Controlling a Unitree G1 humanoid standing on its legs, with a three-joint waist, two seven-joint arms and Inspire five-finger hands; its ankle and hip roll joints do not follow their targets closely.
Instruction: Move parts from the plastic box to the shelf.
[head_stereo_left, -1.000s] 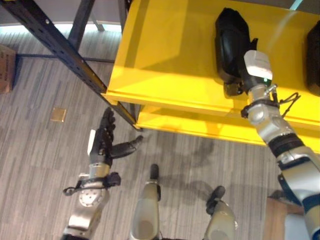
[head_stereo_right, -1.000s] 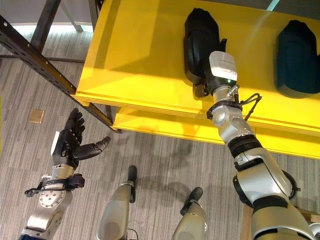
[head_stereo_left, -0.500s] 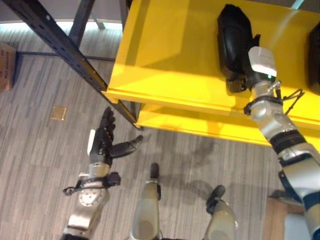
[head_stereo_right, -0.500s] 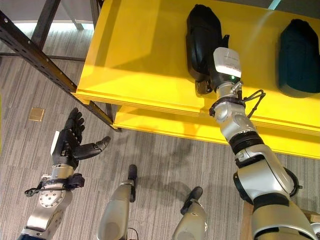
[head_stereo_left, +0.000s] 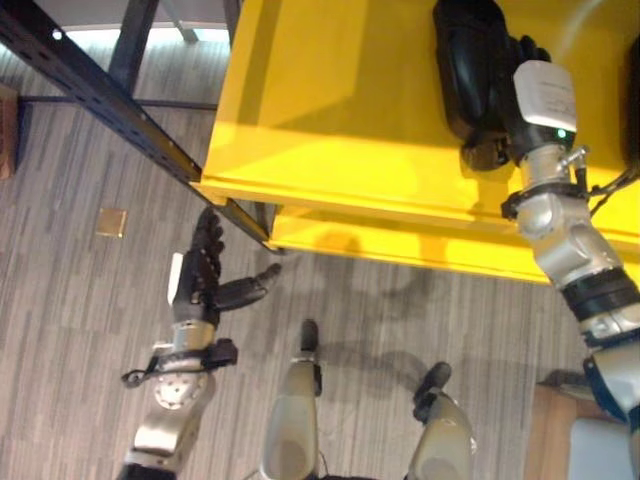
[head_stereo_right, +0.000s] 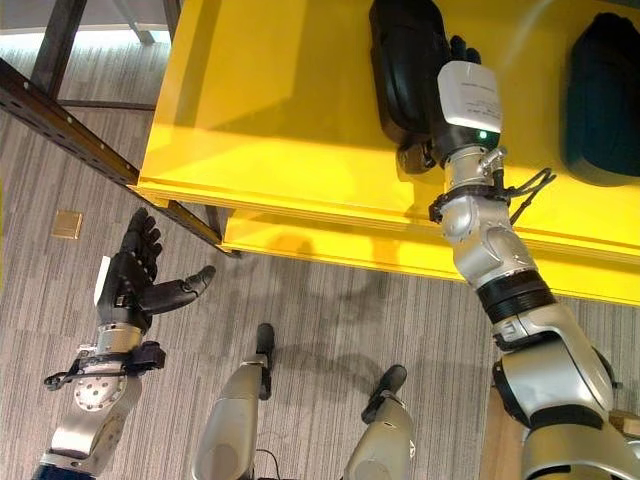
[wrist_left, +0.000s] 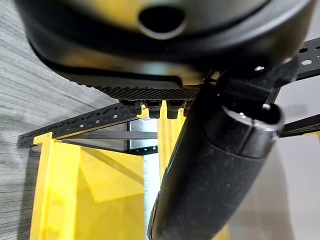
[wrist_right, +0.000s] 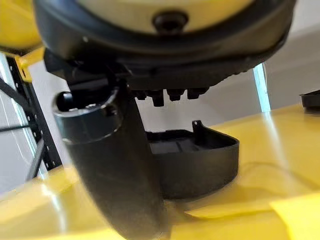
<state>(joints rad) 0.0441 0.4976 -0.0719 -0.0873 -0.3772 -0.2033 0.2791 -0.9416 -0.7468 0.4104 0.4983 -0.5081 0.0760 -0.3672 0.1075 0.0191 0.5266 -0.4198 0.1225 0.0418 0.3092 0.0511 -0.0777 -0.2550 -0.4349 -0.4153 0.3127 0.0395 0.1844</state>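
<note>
Yellow shelf (head_stereo_left: 330, 110) carries the black part (head_stereo_right: 405, 60), lying flat well back from its front edge. The right hand (head_stereo_right: 455, 55) rests against the part's side; its fingers are open and do not grip it. Best to ease the hand straight back without dragging the part askew. Below the shelf's front edge, the left hand (head_stereo_left: 200, 285) hangs with fingers straight, holding nothing.

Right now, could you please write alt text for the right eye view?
The right hand reaches onto the yellow shelf, beside a black part lying there. A second dark part lies further right, and the left hand is held open, low over the grey floor.
</note>
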